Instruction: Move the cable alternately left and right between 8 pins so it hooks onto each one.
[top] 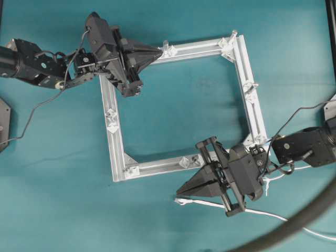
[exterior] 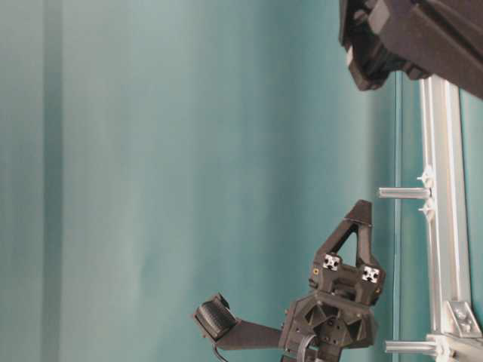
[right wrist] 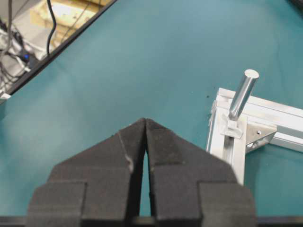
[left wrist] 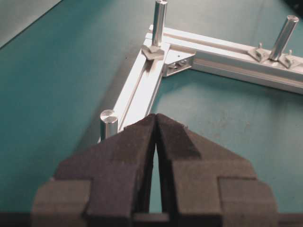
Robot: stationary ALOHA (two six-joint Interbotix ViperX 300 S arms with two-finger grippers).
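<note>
The square aluminium frame lies mid-table with the pins standing on small brackets around it. The white cable lies loose on the teal table outside the frame's lower bar. Its end sits just below my right gripper, which is shut with nothing in it. No cable shows in the right wrist view, where the right gripper hovers left of a corner pin. My left gripper is shut and empty at the top bar. In the left wrist view the left gripper is beside a pin.
A thick grey hose curves across the lower right corner. A thin dark wire trails from the left arm. A black mount sits at the left edge. The table's edge runs past the right gripper's far side.
</note>
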